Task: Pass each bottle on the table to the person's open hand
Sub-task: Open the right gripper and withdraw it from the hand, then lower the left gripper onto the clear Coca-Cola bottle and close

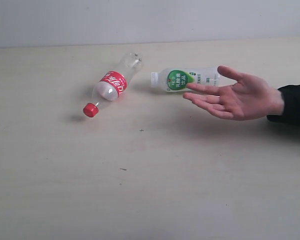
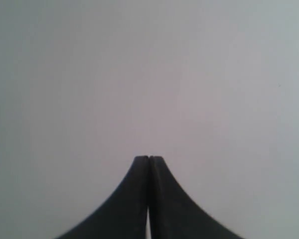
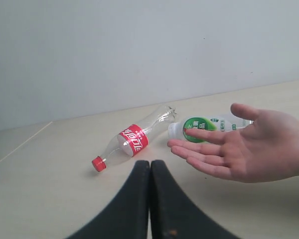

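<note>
With our left end effector (image 2: 149, 160) and right end effector (image 3: 150, 164) both closed on nothing, we should open the left one wide and take the clear bottle (image 1: 111, 85), lying near the far edge of the surface (image 1: 140, 190), across its label before reaching for the open hand (image 1: 237, 97).

A plain pale grey wall (image 1: 140, 20) fills the background, and a black sleeve (image 1: 295, 105) shows at the right edge.

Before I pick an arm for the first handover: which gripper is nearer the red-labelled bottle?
Right, probably. The right gripper faces the red-labelled bottle, lying beyond its tips; the left gripper shows only a blank surface, no bottle in view.
</note>
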### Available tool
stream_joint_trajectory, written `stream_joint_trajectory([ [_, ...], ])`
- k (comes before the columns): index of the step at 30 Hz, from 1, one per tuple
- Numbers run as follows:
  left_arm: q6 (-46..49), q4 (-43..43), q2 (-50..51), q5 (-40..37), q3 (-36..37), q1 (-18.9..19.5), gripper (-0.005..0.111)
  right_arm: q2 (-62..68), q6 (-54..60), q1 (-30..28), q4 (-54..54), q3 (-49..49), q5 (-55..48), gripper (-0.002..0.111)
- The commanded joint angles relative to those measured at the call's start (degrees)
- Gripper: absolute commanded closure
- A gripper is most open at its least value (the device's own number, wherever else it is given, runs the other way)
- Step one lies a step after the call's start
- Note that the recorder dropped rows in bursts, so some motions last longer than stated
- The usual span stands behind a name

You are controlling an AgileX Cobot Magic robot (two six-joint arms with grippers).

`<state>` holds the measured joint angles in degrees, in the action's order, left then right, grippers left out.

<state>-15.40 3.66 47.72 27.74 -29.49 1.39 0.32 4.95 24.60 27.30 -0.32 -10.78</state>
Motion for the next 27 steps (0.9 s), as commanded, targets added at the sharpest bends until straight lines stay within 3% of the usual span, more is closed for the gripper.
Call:
stream_joint_trajectory([
  [1,0.2,4.5,8.9,-20.6,-12.0,-0.2,0.107,-0.3,0.4,0.1,-0.7,0.3,0.1,0.108],
  [6,2.5,10.6,19.3,-41.6,-24.0,-0.2,0.107,-0.3,0.4,0.1,-0.7,0.3,0.1,0.108],
  [9,8.7,10.6,26.2,-51.4,-31.0,-0.3,0.107,-0.3,0.4,0.1,-0.7,0.3,0.1,0.108],
  [15,11.3,7.0,39.8,-68.0,-44.2,-0.8,0.105,-0.3,0.4,0.1,-0.7,0.3,0.1,0.108],
  [19,17.1,0.9,48.2,-74.6,-52.3,-3.0,0.087,-0.3,0.4,0.1,-0.7,0.3,0.3,0.108],
  [24,17.3,-2.6,58.6,-75.7,-61.7,-8.2,0.051,-0.3,0.4,0.1,-0.7,0.3,0.1,0.108],
  [27,17.3,-2.6,63.8,-75.7,-66.7,-11.7,0.041,-0.3,0.4,0.1,-0.5,0.3,0.1,0.108],
])
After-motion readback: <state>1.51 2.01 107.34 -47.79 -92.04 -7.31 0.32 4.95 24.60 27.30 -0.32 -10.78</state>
